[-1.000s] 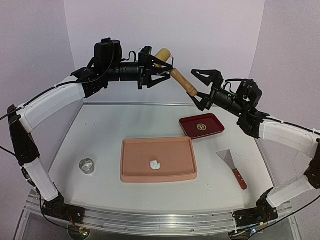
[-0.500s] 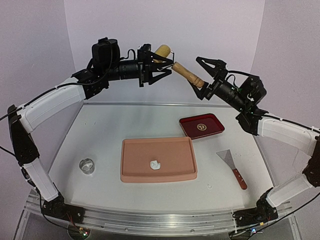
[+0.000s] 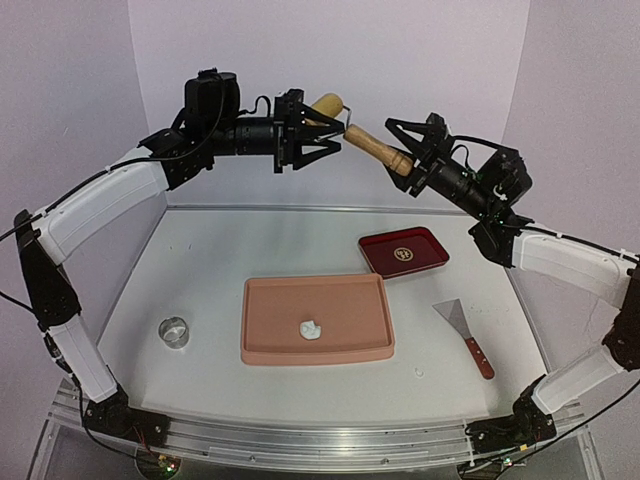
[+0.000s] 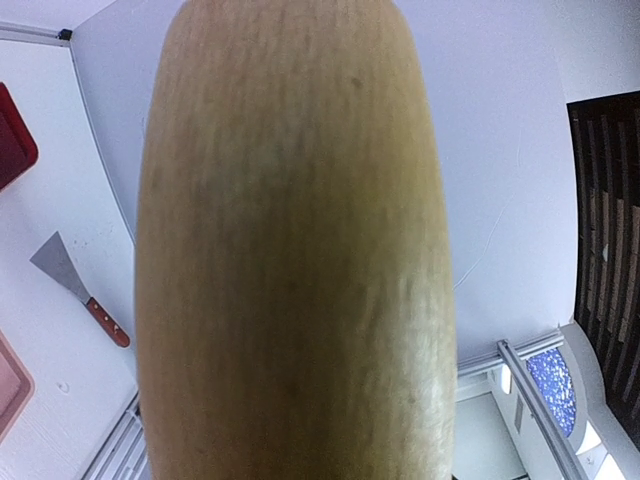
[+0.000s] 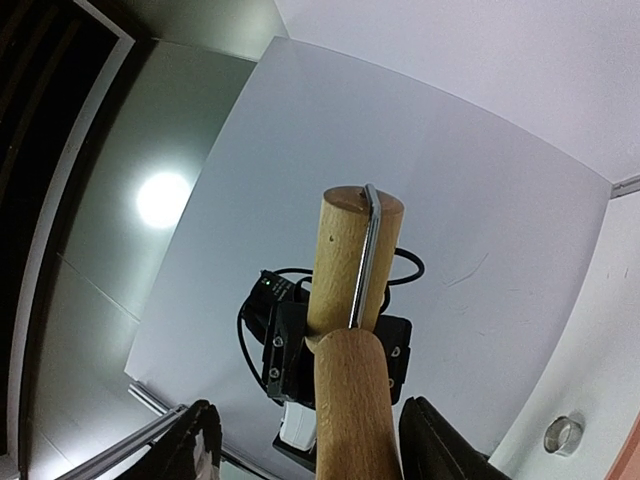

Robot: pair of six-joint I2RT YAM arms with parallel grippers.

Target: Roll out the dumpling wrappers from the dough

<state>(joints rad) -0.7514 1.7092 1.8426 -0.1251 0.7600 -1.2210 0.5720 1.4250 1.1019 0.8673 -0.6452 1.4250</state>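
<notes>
Right end effector now astride rolling pin handle, above white table.

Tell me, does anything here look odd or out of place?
The rolling pin hangs high in the air, clamped in the left gripper, with the open right gripper around its handle. The dough sits alone in the pink tray. A white speck lies on the table near that tray.

Both arms are raised high and bent inward toward each other. The left arm is stretched level, its left gripper clamped on the roller of a rolling pin. The right arm is angled upward, and the right gripper is held with jaws apart around the pin's handle
</notes>
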